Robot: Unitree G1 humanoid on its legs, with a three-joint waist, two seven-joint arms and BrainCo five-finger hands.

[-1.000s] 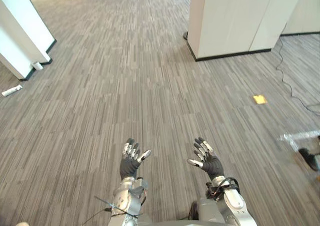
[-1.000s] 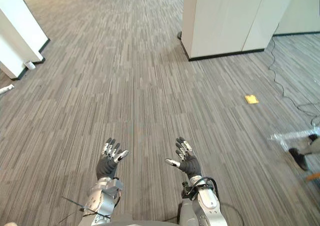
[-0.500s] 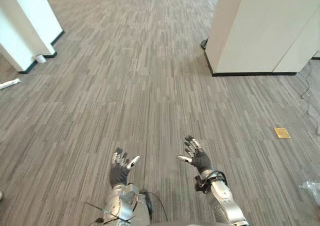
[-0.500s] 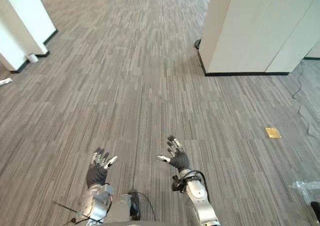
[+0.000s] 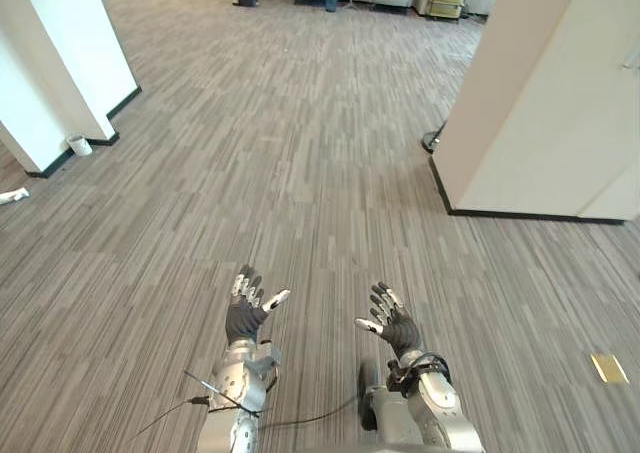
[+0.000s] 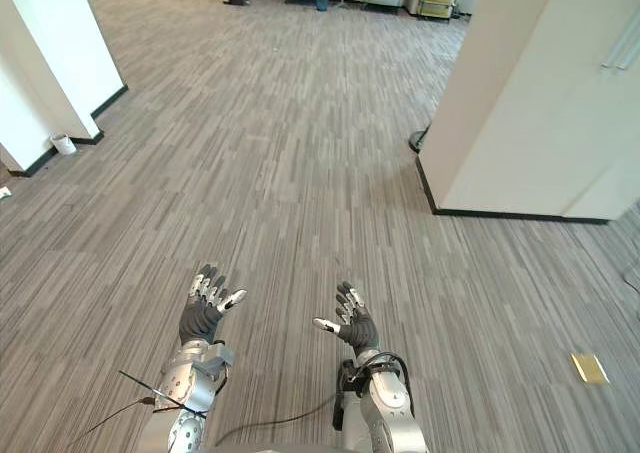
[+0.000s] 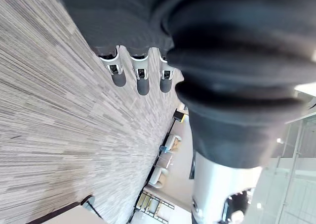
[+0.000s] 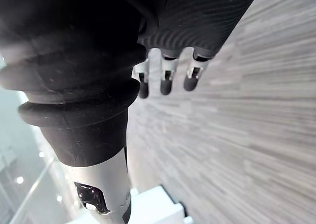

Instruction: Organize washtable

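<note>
Left eye view: left hand (image 5: 241, 322) and right hand (image 5: 400, 329), fingers (image 5: 246, 291) seemingly spread.

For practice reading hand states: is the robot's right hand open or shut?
Open. The right hand shows fingers spread and straight above the floor, holding nothing.

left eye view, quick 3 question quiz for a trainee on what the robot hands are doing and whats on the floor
1. True or false: the left robot hand is curled round a bottle.
2. Where does the yellow square lie on the carpet? A) well off to the robot's right B) between the two robot hands C) under the left robot hand
3. Fill the gap: the right robot hand is ____, its fingers spread above the carpet.
Key: 1 false; 2 A; 3 open.
</note>
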